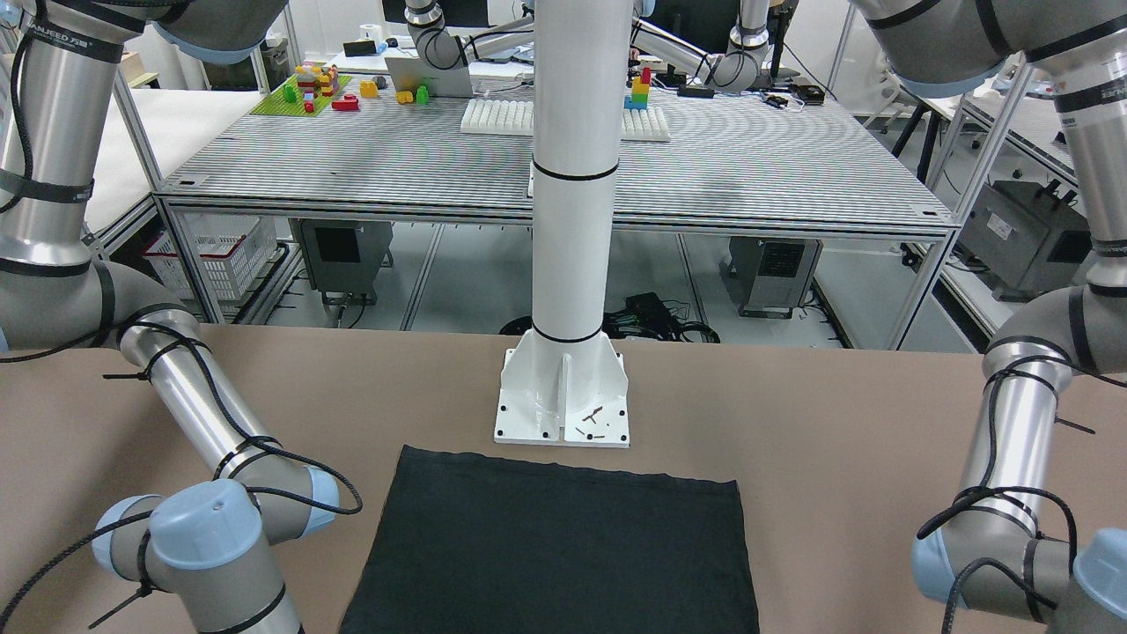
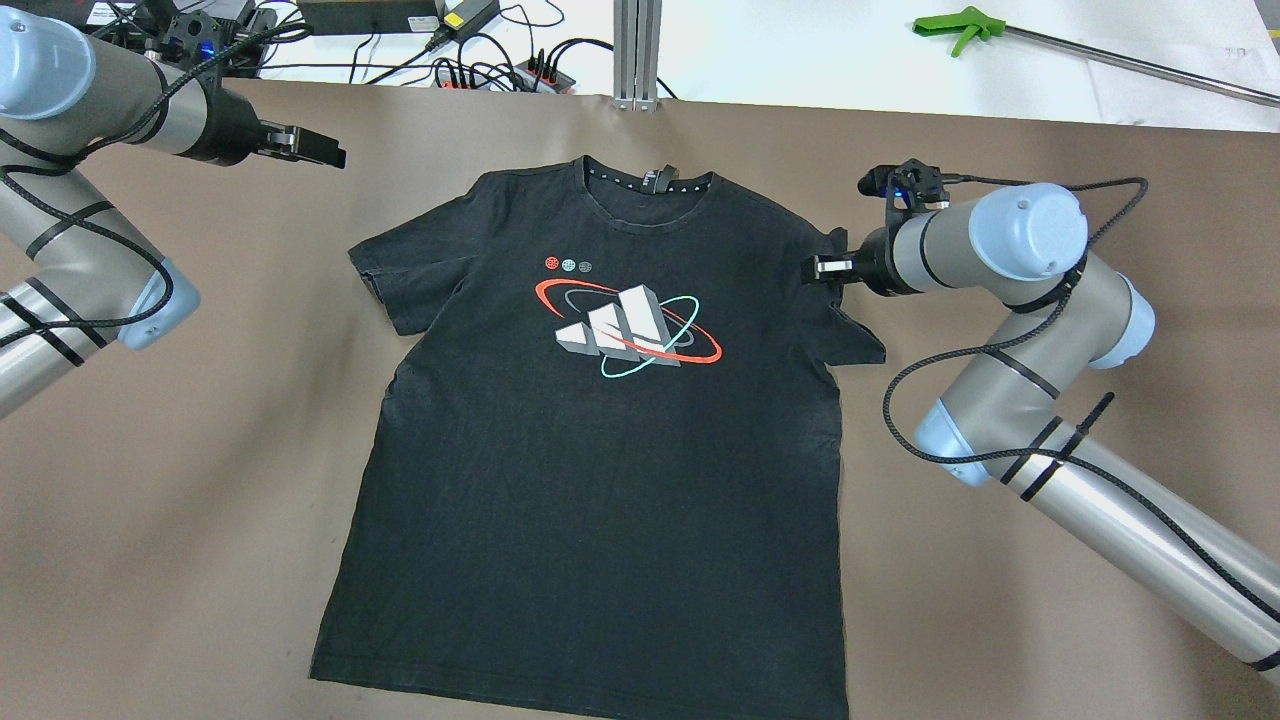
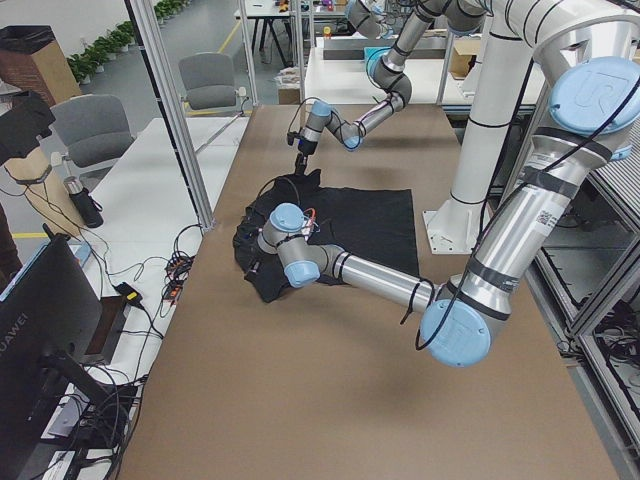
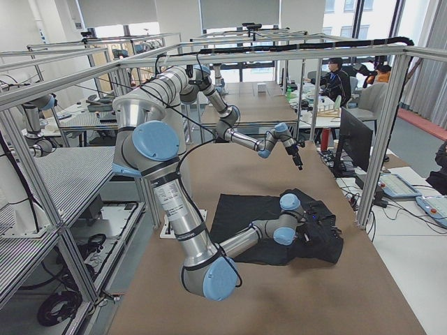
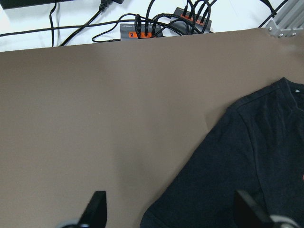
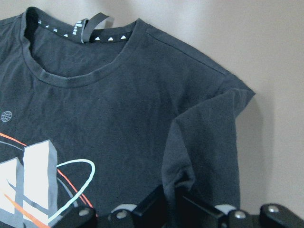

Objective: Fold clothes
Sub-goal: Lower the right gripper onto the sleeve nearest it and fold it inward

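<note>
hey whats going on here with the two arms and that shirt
A black short-sleeved T-shirt with a printed logo lies flat, print up, on the brown table, not yet folded. The right gripper appears to pinch the sleeve on its side, which is bunched up. The left gripper hovers open beyond the other sleeve, holding nothing.

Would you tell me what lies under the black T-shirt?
The brown table cover shows around the T-shirt, which lies spread on it. Whatever is directly beneath the cloth is hidden.
</note>
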Available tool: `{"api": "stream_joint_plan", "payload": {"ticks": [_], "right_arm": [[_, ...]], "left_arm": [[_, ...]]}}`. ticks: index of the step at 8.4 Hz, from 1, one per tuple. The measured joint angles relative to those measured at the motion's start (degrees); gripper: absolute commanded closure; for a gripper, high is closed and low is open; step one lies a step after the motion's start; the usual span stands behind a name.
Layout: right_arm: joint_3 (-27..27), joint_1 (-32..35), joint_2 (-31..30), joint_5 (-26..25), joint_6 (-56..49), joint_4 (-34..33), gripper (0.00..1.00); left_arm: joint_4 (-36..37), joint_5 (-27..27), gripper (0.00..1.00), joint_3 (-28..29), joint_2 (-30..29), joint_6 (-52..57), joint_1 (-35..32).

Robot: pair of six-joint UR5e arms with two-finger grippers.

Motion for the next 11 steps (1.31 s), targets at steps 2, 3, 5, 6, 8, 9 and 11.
{"api": "stream_joint_plan", "payload": {"ticks": [2,3,5,6,8,9,11], "right_arm": [[-0.41,-2.69,3.54,-4.55,0.17,-3.84,1.00],[-0.83,-4.07,4.57,-7.23,0.19,-4.69,1.00],[-1.50,-5.31,5.75,-9.61,0.21,-5.27,1.00],[-1.60,-5.49,5.95,-9.93,0.21,-5.34,0.59],[-1.66,-5.59,6.06,-10.12,0.21,-5.32,0.05],[-1.67,-5.61,6.05,-10.17,0.21,-5.31,0.05],[-1.68,-5.62,5.97,-10.22,0.21,-5.31,0.05]], "left_arm": [[-0.04,0.38,0.06,0.74,-0.14,0.01,0.13],[-0.23,0.71,0.06,1.33,-0.47,-0.02,0.34],[-0.72,1.12,0.06,1.90,-0.86,-0.10,0.89],[-0.82,1.17,0.06,1.94,-0.92,-0.17,1.08],[-0.88,1.22,0.06,1.98,-1.02,-0.23,1.27],[-0.89,1.25,0.06,1.98,-1.04,-0.24,1.28],[-0.90,1.23,0.06,1.95,-1.11,-0.24,1.31]]}}
